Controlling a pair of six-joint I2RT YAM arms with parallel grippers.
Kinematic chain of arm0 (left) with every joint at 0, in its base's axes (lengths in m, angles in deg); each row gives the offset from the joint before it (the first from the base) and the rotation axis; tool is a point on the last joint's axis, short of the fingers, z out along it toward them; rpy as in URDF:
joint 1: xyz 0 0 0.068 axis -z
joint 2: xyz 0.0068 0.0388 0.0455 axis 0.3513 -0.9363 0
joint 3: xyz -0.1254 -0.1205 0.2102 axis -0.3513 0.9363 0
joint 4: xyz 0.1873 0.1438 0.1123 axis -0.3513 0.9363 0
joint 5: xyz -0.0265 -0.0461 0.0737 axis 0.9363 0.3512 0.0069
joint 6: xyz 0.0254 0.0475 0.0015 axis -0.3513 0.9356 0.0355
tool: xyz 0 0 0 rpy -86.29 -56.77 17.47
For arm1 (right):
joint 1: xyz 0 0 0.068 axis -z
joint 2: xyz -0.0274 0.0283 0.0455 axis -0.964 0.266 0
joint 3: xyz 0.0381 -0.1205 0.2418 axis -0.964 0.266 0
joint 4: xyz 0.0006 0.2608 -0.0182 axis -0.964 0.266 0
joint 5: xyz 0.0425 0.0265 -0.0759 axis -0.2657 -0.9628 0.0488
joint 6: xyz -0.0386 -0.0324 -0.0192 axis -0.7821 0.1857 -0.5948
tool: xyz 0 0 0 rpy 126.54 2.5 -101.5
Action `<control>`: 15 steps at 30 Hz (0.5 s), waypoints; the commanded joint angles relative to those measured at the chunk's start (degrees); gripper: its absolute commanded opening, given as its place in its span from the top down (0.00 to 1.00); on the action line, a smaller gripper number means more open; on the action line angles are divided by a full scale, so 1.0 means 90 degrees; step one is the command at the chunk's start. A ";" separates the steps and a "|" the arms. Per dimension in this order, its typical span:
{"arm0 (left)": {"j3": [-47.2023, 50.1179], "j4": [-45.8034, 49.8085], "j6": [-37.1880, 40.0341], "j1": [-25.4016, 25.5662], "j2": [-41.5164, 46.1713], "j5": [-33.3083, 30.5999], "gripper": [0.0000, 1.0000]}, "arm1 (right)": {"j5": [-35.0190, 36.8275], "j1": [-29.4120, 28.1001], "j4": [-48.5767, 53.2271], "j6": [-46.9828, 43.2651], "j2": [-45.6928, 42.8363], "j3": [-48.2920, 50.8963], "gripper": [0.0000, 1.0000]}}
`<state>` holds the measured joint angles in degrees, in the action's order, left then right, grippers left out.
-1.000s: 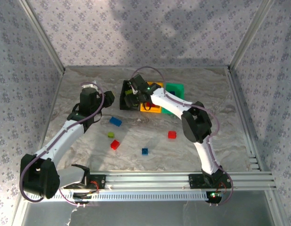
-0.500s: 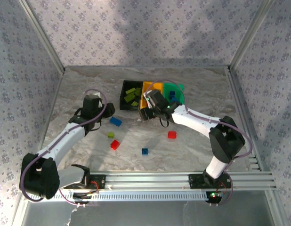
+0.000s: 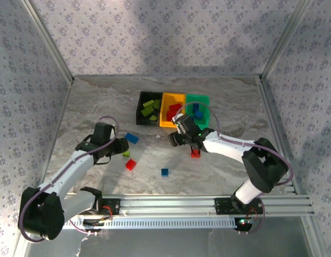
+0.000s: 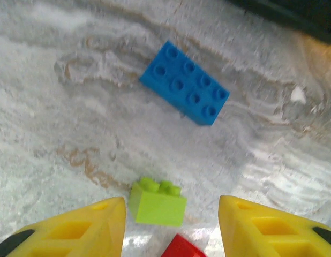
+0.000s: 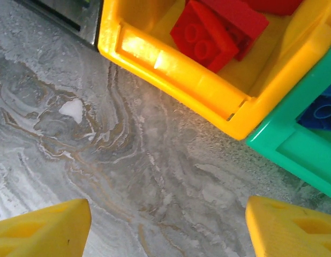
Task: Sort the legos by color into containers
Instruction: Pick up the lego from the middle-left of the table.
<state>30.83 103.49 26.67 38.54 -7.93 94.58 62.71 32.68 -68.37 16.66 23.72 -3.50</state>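
Lining up on a stray brick
The left fingers (image 4: 90, 225) bracket the lime lego (image 4: 157, 202), ready to pinch; both pairs gape empty (the right fingers (image 5: 42, 230) hover beside the orange-yellow bin (image 5: 176, 72)).

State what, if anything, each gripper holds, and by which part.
Nothing is held. The left gripper is open near a lime green brick; the right gripper is open over the table.

Surface (image 3: 101, 107) grey marble, tan veins. Black bin (image 3: 139, 110): lime bricks (image 3: 149, 110). Orange-yellow bin (image 5: 208, 91): red bricks (image 5: 208, 32). Green bin (image 5: 294, 144): blue bricks (image 5: 321, 115). Loose: blue brick (image 4: 185, 83), lime brick (image 4: 157, 202), red brick (image 3: 131, 164). Jaws yellow. Walls (image 3: 155, 37) grey floral.
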 commanded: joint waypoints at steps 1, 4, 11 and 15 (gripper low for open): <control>-0.0234 0.0589 0.0214 -0.0054 -0.0246 0.0222 0.51 | 0.0087 0.0008 -0.0207 0.0129 0.0091 0.0063 0.22; -0.0249 0.0459 0.0267 -0.0044 -0.0559 0.0313 0.52 | 0.0170 -0.0033 -0.0248 0.0122 0.0069 0.0112 0.22; -0.0609 0.0367 0.0454 -0.0037 -0.1371 0.0539 0.52 | 0.0270 -0.0021 -0.0211 0.0076 0.0103 0.0095 0.23; -0.0722 0.0420 0.0509 0.0011 -0.1701 0.0511 0.52 | 0.0339 -0.0027 -0.0137 0.0063 0.0161 0.0039 0.22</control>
<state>26.27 106.20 29.69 38.56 -21.96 97.88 64.21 32.64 -69.86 16.83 24.12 -3.02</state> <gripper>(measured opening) 0.478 0.776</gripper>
